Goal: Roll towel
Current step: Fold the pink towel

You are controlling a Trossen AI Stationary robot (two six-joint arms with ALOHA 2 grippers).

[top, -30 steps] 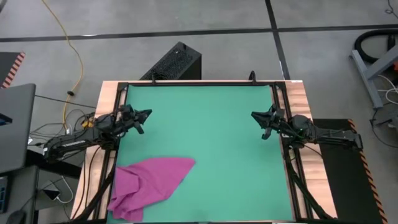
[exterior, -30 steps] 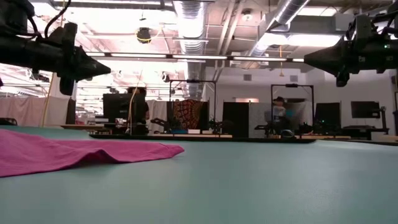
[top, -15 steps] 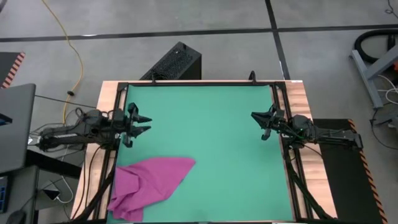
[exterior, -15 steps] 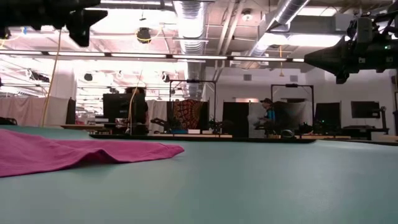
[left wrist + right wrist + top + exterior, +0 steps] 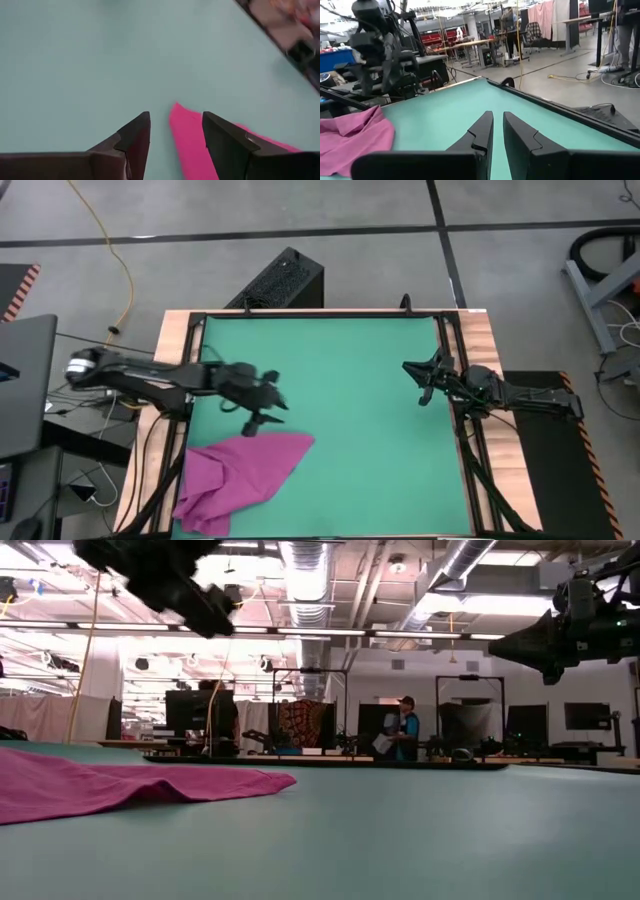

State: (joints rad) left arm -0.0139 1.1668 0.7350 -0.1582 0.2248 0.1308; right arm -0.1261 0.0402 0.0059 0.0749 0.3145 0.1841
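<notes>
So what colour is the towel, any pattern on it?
Plain magenta-pink, no pattern. The towel shows best in the high view, lying crumpled on the green mat.

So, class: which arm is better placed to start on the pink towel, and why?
The left. Its claw hangs open above the mat just beyond the towel, whose corner shows between its fingers in the left wrist view. The right claw waits nearly shut at the mat's far right edge.

My towel [image 5: 243, 475] is plain magenta-pink, no pattern. The mat [image 5: 350, 380] under it is flat green, unmarked. Around the mat, the counter [image 5: 487, 340] shows pale wood grain. My left hand [image 5: 262, 410] and right hand [image 5: 424, 380] are both dark, nearly black.
</notes>
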